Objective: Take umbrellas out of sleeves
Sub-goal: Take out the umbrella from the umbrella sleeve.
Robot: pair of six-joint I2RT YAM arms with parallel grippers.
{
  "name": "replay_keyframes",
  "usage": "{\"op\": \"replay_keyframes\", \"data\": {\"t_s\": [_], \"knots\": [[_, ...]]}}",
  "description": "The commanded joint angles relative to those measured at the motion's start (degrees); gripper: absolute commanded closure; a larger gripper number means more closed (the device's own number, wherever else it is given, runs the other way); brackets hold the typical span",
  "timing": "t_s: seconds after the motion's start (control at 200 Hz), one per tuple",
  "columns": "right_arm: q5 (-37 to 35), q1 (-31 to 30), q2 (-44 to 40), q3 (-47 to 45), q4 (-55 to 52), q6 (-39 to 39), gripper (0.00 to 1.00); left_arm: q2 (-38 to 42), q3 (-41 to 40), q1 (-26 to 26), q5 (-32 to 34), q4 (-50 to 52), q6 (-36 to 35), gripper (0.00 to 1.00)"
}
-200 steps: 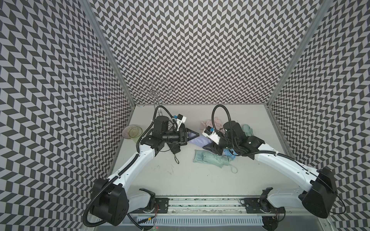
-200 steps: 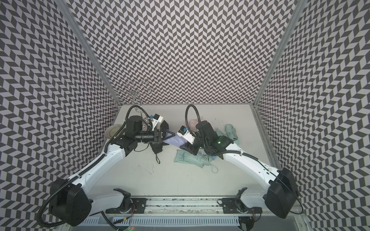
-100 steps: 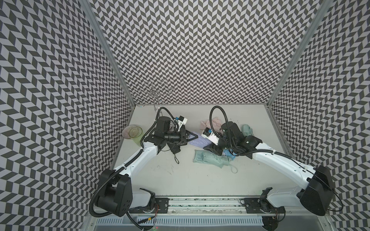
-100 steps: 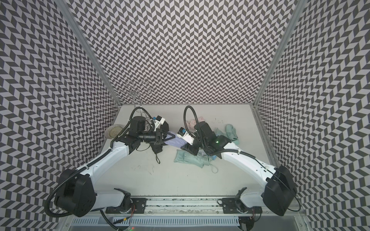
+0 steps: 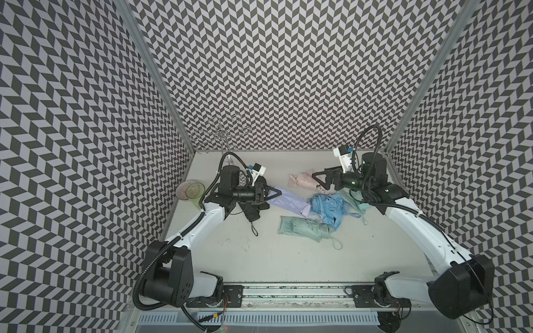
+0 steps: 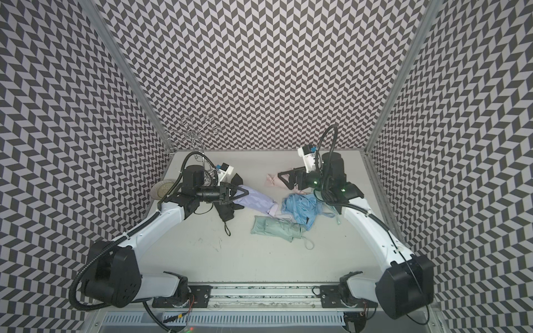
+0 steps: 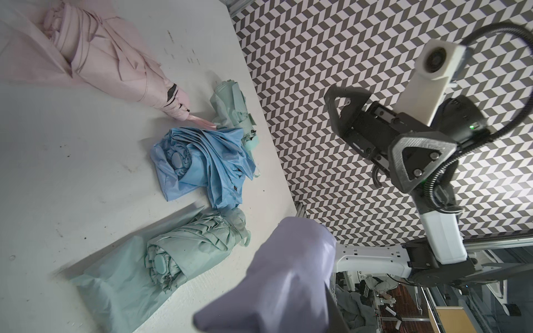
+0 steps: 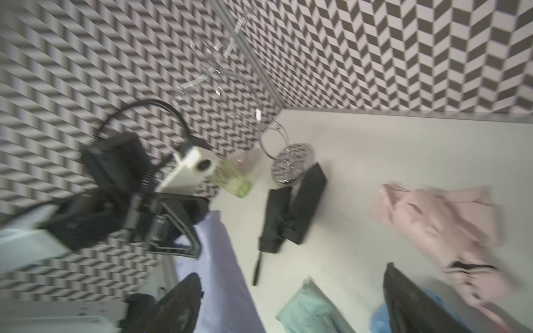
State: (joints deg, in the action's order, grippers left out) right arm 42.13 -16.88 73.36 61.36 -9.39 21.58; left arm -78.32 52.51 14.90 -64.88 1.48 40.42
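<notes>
My left jaws are clamped on one end of the lilac sleeve (image 5: 291,200). It runs from them in the air above the surface (image 5: 259,253), and seen from above its far end appears just beside the light blue umbrella (image 5: 328,206). My right jaws stand wide apart with nothing between them, hanging over the pink umbrella (image 5: 301,180) and clear of the lilac piece.

I judge the lilac one to be the step in hand: one end is pinned and the pull is not yet made. The tube keeps some bulk along its length, so an umbrella may be inside, though I cannot see into it. The next move calls for my right jaws to come to the sleeve's far end, find a handle or wrist loop there rather than loose cloth, and draw straight away from my left.

The sleeve is thin, smooth and faintly glossy, and it gathers into soft folds where I pinch it. The light blue umbrella is a slack, slippery heap of pleats. The pink one is bundled in long creases. The mint green umbrella (image 5: 310,230) is tightly pleated against a flat sleeve of the same colour (image 5: 285,229), but whether it is tucked in I cannot tell. A black umbrella (image 5: 251,212) lies beneath my left arm
</notes>
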Motion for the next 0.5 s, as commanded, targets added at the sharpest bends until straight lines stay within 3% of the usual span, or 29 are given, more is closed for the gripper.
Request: {"op": "replay_keyframes", "data": {"t_s": [0.0,0.26,0.411,0.496], "knots": [[18.1,2.0,-1.0,-5.4,9.8,18.3,0.09,-0.5,1.6,-1.4,-4.8,-6.2,1.1,1.0],[19.5,2.3,-6.2,-15.3,10.6,18.5,0.21,-2.5,-2.5,-2.1,-7.2,-28.0,20.7,1.0],[21.9,1.3,-5.4,-17.1,15.4,21.8,0.39,-2.6,-3.1,-1.3,-7.5,-28.6,21.6,1.0],[21.4,-0.2,-4.6,-16.3,14.9,21.2,0.43,-2.2,-3.3,-1.3,-7.5,-28.0,21.0,1.0]]}}
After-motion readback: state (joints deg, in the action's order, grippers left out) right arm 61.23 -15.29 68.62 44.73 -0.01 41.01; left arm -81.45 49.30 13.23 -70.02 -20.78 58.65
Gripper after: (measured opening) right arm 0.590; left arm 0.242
